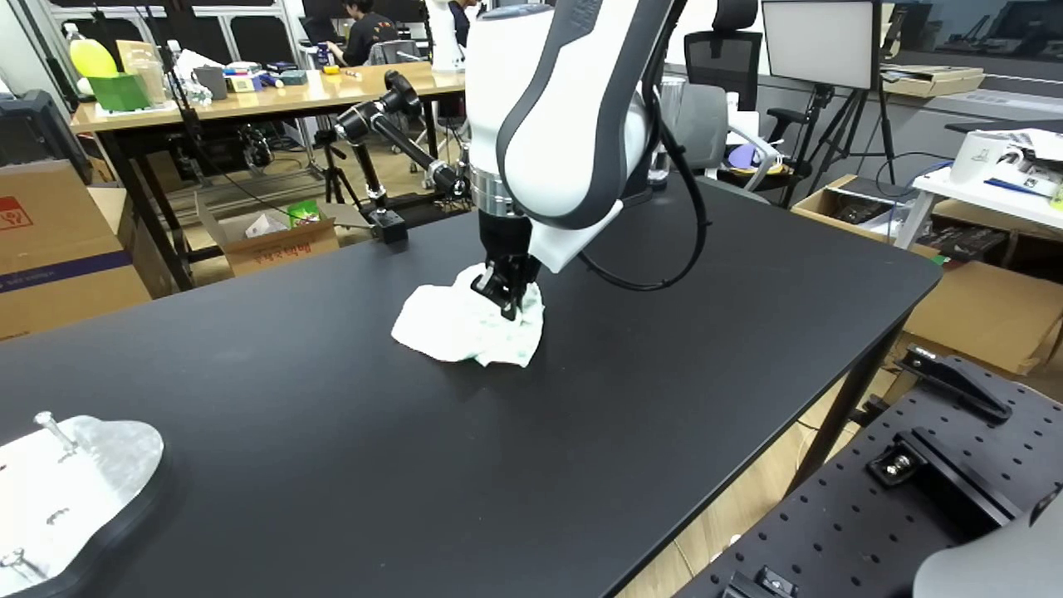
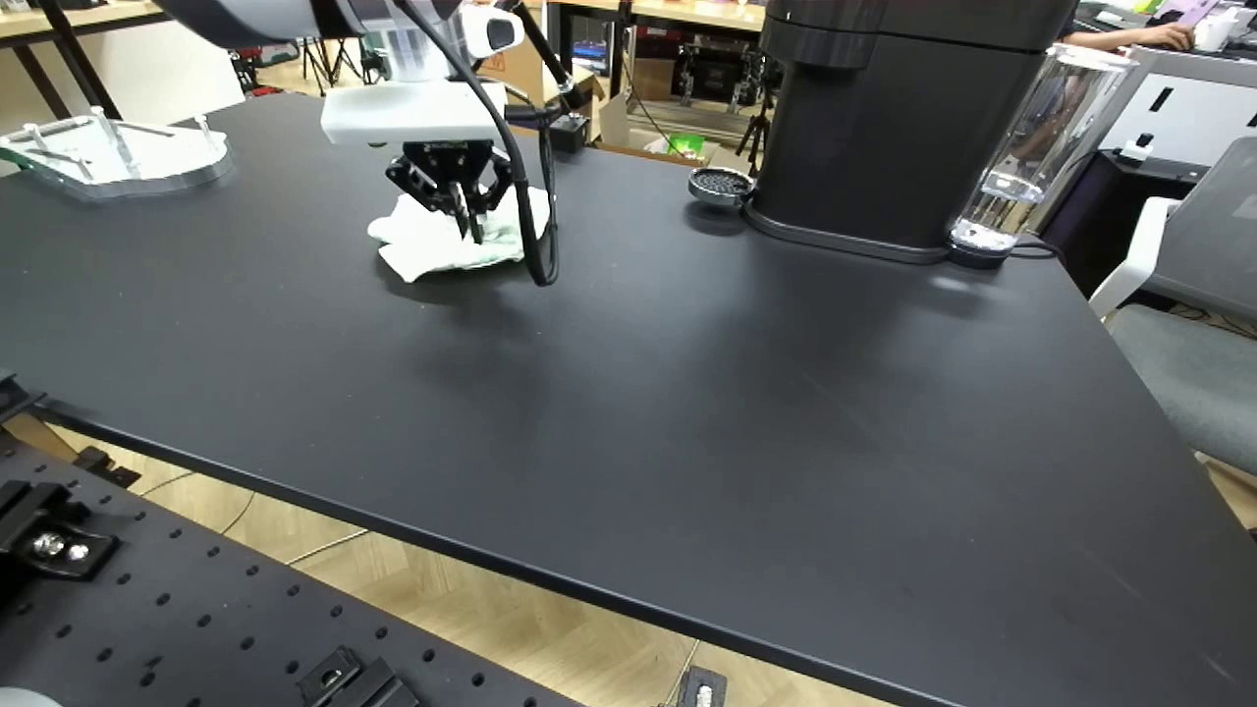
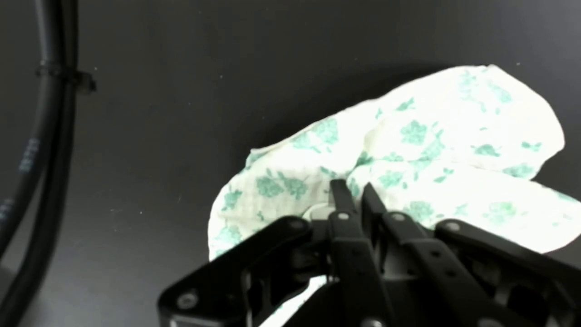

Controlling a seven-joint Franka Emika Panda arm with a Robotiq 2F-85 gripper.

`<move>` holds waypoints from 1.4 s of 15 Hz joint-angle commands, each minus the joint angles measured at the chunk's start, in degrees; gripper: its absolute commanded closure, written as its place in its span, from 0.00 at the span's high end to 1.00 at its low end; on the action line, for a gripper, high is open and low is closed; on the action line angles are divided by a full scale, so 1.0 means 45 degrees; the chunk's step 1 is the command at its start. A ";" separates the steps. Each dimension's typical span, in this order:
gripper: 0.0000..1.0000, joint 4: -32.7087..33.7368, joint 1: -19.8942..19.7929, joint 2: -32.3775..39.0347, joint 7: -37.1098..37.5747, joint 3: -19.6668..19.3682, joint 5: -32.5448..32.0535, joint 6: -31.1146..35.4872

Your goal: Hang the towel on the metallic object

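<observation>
"When you check an exterior view, where's the towel (image 1: 440, 324)?"
"On the tabletop (image 1: 374, 465), with the pegged plate (image 1: 87, 486) toward its eight o'clock."
"And in the wrist view?"
"The end effector (image 3: 354, 188), rooted at six o'clock, pinches the towel, which spreads toward nine and two."
</observation>
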 commanded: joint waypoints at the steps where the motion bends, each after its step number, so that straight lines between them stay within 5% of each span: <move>1: 0.00 -0.0400 0.0913 -0.1263 -0.0505 -0.0661 0.1366 -0.1136; 6: 0.01 -0.0466 0.1359 -0.3592 -0.0972 -0.0795 0.2877 -0.4519; 14: 0.01 0.0747 0.1336 -0.7836 -0.0540 -0.0426 0.2359 -1.0393; 21: 0.01 0.4107 0.1304 -0.7907 -0.0973 0.0058 0.2185 -1.3952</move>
